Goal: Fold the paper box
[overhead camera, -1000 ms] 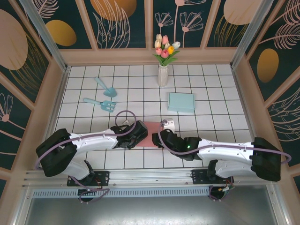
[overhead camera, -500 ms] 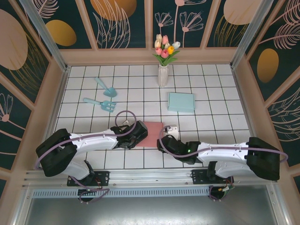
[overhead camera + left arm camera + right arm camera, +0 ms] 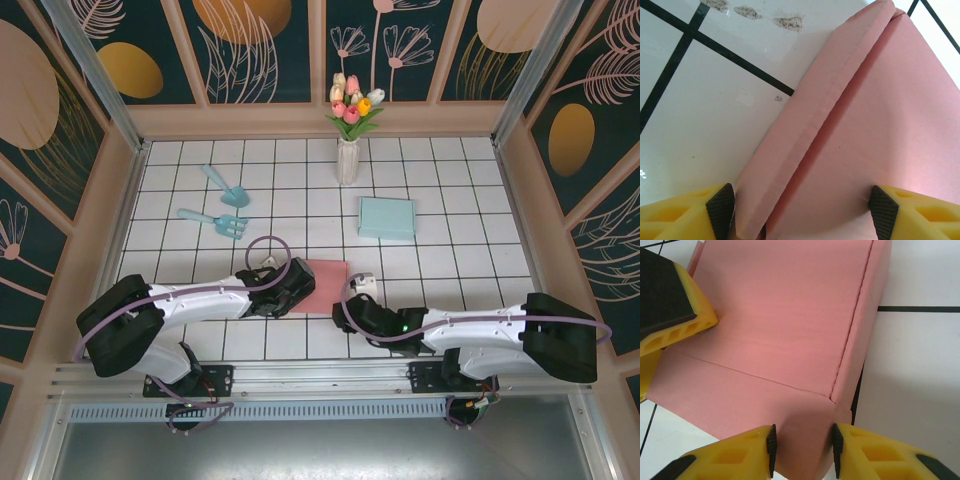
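The pink paper box (image 3: 322, 283) lies on the tiles between both arms. Seen from the left wrist, the box (image 3: 865, 125) has one side wall (image 3: 805, 125) folded up. My left gripper (image 3: 801, 212) stands open and wide across its corner, one pad outside that wall and the other pad on the flat panel; from above, this gripper (image 3: 297, 289) is at the box's left edge. My right gripper (image 3: 803, 450) is shut on the box's near flap (image 3: 802, 425), which fills the gap between both pads. From above, the right gripper (image 3: 345, 306) sits at the box's near right corner.
A pale blue lidded box (image 3: 387, 217) lies behind and to the right. A vase of tulips (image 3: 347, 150) stands at the back. A teal trowel (image 3: 226, 186) and a teal rake (image 3: 214, 221) lie at the back left. Wooden walls enclose the tiled floor.
My right gripper has drawn back toward the near edge and its jaws have narrowed onto the box's near flap. The left arm has stayed put.
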`<state>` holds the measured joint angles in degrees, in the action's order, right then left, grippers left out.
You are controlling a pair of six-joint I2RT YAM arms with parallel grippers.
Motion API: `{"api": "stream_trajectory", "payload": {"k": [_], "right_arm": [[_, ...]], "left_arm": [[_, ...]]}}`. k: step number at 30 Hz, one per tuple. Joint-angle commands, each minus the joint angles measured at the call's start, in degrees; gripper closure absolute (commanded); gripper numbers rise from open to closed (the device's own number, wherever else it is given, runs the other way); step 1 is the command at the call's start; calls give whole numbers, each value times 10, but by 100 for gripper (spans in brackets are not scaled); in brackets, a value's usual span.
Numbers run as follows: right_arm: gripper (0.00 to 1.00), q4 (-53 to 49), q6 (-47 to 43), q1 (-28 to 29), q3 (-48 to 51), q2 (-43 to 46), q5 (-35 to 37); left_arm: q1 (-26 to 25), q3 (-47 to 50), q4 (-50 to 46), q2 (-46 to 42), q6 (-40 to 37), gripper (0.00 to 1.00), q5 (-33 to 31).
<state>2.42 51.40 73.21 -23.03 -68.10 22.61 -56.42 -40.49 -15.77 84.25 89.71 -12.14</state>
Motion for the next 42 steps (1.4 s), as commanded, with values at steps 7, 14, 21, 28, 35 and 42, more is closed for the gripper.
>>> {"api": "stream_trajectory", "payload": {"k": [7, 14, 21, 28, 35, 42], "right_arm": [[69, 32, -3, 17, 0, -10, 2], [69, 61, -18, 20, 12, -16, 8], [69, 97, -34, 25, 21, -16, -1], [69, 95, -51, 29, 18, -28, 5], [69, 106, -73, 32, 22, -41, 10], [69, 103, -76, 34, 19, -35, 4]], "left_arm": [[0, 32, -76, 22, 8, 27, -7], [1, 33, -81, 22, 7, 27, -13], [1, 28, -86, 25, 6, 27, -18], [0, 28, -87, 26, 5, 27, -20], [0, 20, -106, 32, -4, 27, -34], [1, 17, -114, 44, -14, 27, -42]]}}
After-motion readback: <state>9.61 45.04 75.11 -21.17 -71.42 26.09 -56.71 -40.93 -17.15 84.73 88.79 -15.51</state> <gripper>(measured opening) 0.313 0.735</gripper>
